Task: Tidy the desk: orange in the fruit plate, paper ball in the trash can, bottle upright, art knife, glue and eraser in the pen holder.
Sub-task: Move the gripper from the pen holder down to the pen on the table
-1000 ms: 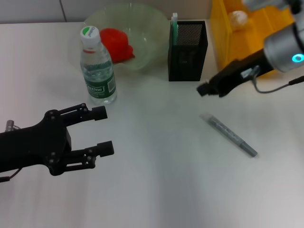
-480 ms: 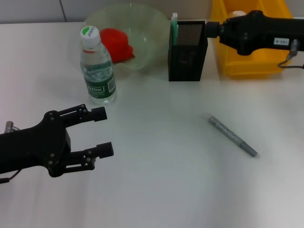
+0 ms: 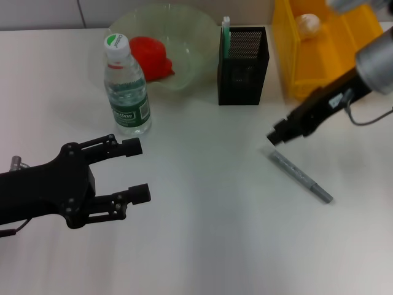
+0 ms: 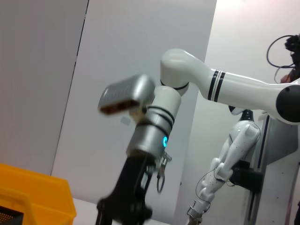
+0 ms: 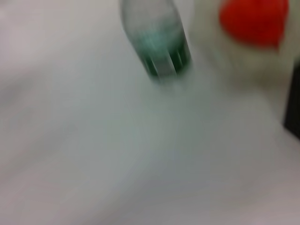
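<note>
The grey art knife [image 3: 301, 177] lies flat on the table right of centre. My right gripper [image 3: 276, 136] hovers at its upper end, still well above the table. The bottle [image 3: 126, 92] stands upright with its green cap on; it also shows blurred in the right wrist view as the bottle [image 5: 157, 42]. A red-looking orange [image 3: 150, 56] rests in the pale green fruit plate [image 3: 193, 37]. The paper ball [image 3: 308, 24] sits inside the yellow trash can [image 3: 319, 61]. A green-and-white stick [image 3: 225, 31] pokes out of the black mesh pen holder [image 3: 242, 58]. My left gripper [image 3: 136, 170] is open at the front left, holding nothing. The eraser is out of view.
The pen holder stands between the fruit plate and the trash can at the back. In the left wrist view, the right arm [image 4: 140, 187] rises beside the yellow trash can [image 4: 33, 197]. White tabletop [image 3: 209, 246] stretches across the front.
My right arm has swung from beside the pen holder's top, in front of the trash can, down toward the upper end of the art knife. The left gripper has barely moved.
</note>
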Tool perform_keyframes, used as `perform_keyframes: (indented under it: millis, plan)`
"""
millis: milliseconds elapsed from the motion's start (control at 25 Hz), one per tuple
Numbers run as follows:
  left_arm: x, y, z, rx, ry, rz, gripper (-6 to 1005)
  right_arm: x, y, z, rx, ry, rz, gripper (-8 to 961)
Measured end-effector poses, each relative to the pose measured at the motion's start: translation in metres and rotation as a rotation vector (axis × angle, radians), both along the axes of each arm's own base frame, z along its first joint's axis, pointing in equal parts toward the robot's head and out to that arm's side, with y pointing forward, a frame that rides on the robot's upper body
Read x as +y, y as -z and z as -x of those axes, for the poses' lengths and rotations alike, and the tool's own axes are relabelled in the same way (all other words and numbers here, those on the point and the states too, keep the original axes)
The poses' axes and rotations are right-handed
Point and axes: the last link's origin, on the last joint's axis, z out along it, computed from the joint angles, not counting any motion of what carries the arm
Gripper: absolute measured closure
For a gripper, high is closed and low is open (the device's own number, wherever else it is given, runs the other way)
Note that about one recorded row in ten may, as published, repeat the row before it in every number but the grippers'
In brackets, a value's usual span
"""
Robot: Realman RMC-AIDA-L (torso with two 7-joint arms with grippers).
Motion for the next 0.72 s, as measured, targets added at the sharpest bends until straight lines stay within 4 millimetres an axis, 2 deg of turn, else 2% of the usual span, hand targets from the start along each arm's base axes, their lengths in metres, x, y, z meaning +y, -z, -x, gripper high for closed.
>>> perform_keyframes:
  millis: [120,280,640,720]
  plan:
    - [0.000,0.000,0.000,-0.001,-0.003,-0.001,214,-0.001,0.014,-0.004,-0.156,-0.007,-0.004,772]
    - [0.000,0.000,0.000,-0.001,-0.005,-0.003,214,-0.003,0.030,-0.007,-0.263,-0.028,-0.008,643]
    - [0.001,0.001,0.000,-0.003,-0.009,0.000,214,-0.007,0.038,-0.009,-0.293,-0.044,0.015,267]
    - [0.001,0.001,0.000,-0.003,-0.010,-0.001,214,-0.008,0.040,-0.009,-0.304,-0.053,0.024,269]
